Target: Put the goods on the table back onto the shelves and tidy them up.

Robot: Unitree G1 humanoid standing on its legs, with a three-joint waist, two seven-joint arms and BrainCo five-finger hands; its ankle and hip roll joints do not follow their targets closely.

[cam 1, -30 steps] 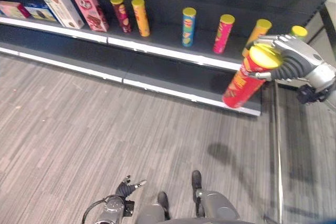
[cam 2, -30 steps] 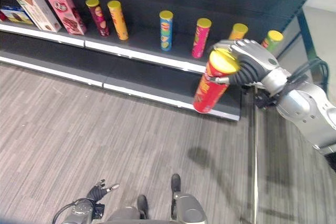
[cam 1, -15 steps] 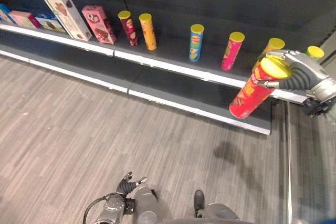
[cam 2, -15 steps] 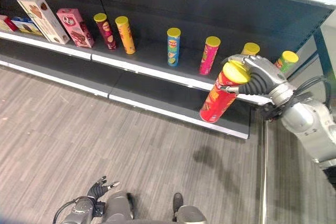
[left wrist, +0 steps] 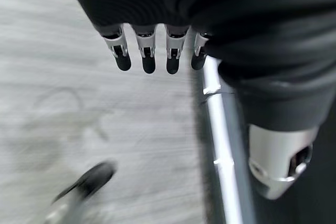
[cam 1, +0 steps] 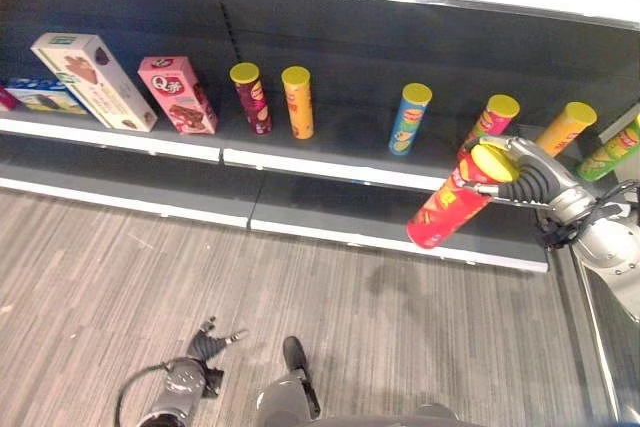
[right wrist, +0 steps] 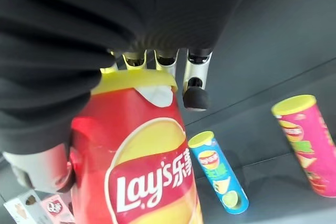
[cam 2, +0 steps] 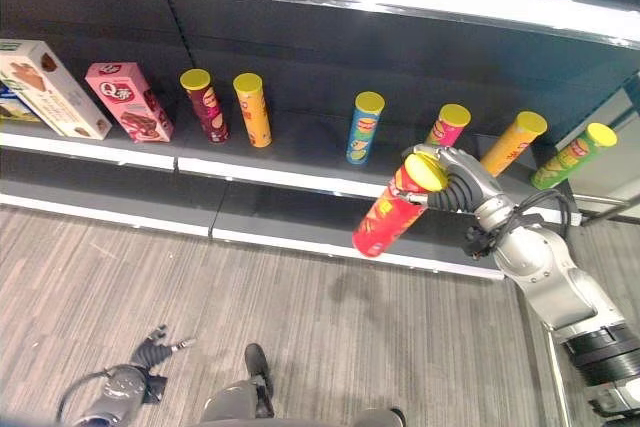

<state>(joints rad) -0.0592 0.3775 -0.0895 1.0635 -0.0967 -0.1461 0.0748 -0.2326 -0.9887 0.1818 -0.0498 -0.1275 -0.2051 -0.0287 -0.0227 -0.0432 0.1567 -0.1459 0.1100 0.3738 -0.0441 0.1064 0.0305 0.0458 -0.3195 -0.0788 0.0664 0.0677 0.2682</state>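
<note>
1. The red can (cam 1: 447,209) is judged to be light and stiff, with a smooth printed wall that could slip through a loose hold; thin walls of this kind are probably dented by hard squeezing.
2. A hold around the upper body, just under the lid, is judged workable for carrying, though a long can gripped so high is likely to swing at its lower end.
3. The can is seen as a tall red tube with a yellow lid (cam 2: 426,172) and yellow print on its side.
4. It is held in the air by the right hand (cam 2: 455,185), tilted, with its lid uppermost and its base pointing down towards the floor (cam 1: 120,277).
5. The right hand's fingers (right wrist: 194,85) are curled over the can's top end, so the can is clasped there.
6. The can is carried in front of the middle shelf (cam 1: 330,162), near the pink can (cam 1: 488,119) and the orange can (cam 1: 565,128) standing on it.
7. Further along the same shelf, a blue can (cam 1: 410,119), two more cans and some boxes (cam 1: 90,80) are lined up.
8. The left hand (left wrist: 152,56) is hung low over the floor, its fingers straight and relaxed, with nothing held.
</note>
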